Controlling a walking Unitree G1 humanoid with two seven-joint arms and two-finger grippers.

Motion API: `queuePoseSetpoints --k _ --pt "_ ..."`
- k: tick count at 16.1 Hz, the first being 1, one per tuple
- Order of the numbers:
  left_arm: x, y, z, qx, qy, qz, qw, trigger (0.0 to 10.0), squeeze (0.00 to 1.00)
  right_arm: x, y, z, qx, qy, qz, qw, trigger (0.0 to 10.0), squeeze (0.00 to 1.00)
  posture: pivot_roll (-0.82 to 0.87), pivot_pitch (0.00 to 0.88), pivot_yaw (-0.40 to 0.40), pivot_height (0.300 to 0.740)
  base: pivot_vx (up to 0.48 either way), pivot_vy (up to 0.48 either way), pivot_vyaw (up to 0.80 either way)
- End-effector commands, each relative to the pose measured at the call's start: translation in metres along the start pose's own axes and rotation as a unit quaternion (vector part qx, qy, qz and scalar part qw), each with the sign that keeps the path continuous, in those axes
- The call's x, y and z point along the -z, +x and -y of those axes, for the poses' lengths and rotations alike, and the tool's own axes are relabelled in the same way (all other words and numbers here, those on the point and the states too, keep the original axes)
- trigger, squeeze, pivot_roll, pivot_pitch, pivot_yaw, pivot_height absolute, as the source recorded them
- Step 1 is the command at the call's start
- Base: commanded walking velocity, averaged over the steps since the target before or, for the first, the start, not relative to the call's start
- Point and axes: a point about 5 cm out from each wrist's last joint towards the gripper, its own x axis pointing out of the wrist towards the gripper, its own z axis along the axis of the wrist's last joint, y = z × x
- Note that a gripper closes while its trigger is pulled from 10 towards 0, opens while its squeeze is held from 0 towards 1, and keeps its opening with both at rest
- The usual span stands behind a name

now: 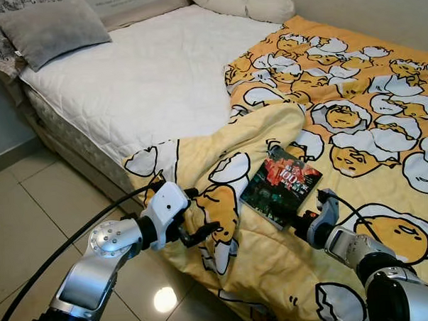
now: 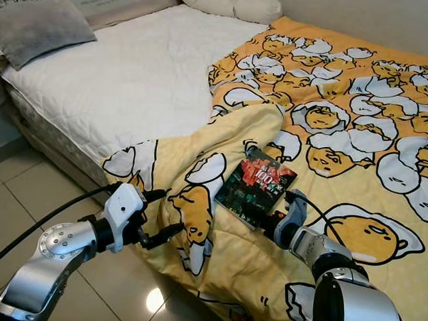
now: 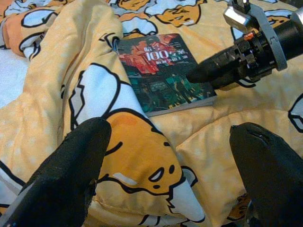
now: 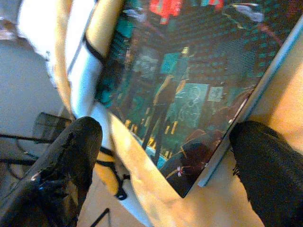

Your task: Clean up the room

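We face a bed with a white quilted mattress point(image 1: 161, 77) running from far left to near right. A yellow blanket printed with cartoon egg characters point(image 1: 354, 126) covers the right half of the bed, and its near-left part is bunched into a raised fold point(image 1: 235, 167) that hangs over the near edge of the mattress.

A dark paperback book with a white "100" on its cover point(image 1: 280, 186) lies flat on the blanket, just right of the raised fold and near the bed's near edge. Its left edge touches the fold.

Our left gripper point(image 1: 195, 225) is at the near edge of the bed, at the hanging part of the blanket. In the left wrist view its fingers point(image 3: 71, 165) stand wide apart with the blanket fold between them; they hold nothing.

Our right gripper point(image 1: 296, 221) is at the near corner of the book. In the right wrist view its fingers point(image 4: 66, 161) stand wide apart, one on each side of that corner, and the book cover point(image 4: 189, 85) lies between them. We cannot tell whether either finger touches the book.

A grey rectangular fabric pillow point(image 1: 52, 27) lies at the far left of the mattress, and a white bolster point(image 1: 253, 2) lies at the far end. The tiled floor point(image 1: 31, 204) is to the near left.
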Motion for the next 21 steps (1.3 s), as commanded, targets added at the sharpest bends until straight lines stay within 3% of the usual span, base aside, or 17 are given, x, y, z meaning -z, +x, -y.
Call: queuePoseSetpoints --k 1,4,6,9,10,13,15,16,19,21 --pt "-0.002 0.000 0.000 -0.005 0.004 0.000 1.000 10.0 0.51 -0.002 0.001 0.000 0.016 0.000 0.003 1.000 10.0 0.00 -0.06 0.000 -0.059 0.740 0.000 0.000 0.00" --pt "-0.002 -0.002 -0.001 -0.009 0.008 -0.006 1.000 10.0 0.51 0.005 0.001 0.008 0.081 -0.019 -0.003 0.997 10.0 0.00 -0.05 0.000 -0.080 0.740 0.000 0.000 0.00" --pt "-0.002 -0.003 -0.001 -0.016 0.008 -0.007 1.000 10.0 0.51 0.010 0.000 0.015 0.136 -0.006 0.002 0.991 10.0 0.00 -0.04 0.000 -0.095 0.740 0.000 0.000 0.00" --pt "0.000 -0.004 0.002 -0.019 0.005 -0.011 1.000 10.0 0.51 0.019 0.003 0.014 0.151 -0.012 -0.005 0.989 10.0 0.00 -0.03 0.004 -0.100 0.740 0.000 0.000 0.00" --pt "0.000 -0.005 0.003 -0.019 0.004 -0.011 1.000 10.0 0.51 0.021 0.005 0.012 0.144 -0.002 -0.003 0.990 10.0 0.00 -0.03 0.004 -0.100 0.740 0.000 0.000 0.00" --pt "0.000 -0.005 0.003 -0.017 0.003 -0.012 1.000 10.0 0.51 0.017 0.018 -0.015 0.055 0.084 0.019 0.995 10.0 0.00 -0.03 0.010 -0.091 0.740 0.000 0.000 0.00" --pt "-0.002 -0.005 0.002 -0.018 0.004 -0.011 1.000 10.0 0.51 0.004 0.020 -0.024 0.019 0.142 0.058 0.988 10.0 0.00 -0.03 0.010 -0.088 0.740 0.000 0.000 0.00" --pt "-0.003 -0.005 0.000 -0.019 0.005 -0.010 1.000 10.0 0.51 -0.011 0.020 -0.031 -0.019 0.195 0.098 0.976 10.0 0.00 -0.03 0.009 -0.086 0.740 0.000 0.000 0.00" --pt "-0.004 -0.006 0.000 -0.020 0.006 -0.011 1.000 10.0 0.51 -0.026 0.020 -0.039 -0.060 0.230 0.127 0.963 10.0 0.00 -0.02 0.011 -0.082 0.740 0.000 0.000 0.00" --pt "-0.004 -0.006 0.000 -0.019 0.006 -0.012 1.000 10.0 0.51 -0.028 0.020 -0.040 -0.058 0.230 0.131 0.963 10.0 0.00 -0.02 0.013 -0.083 0.740 0.000 0.000 0.00"
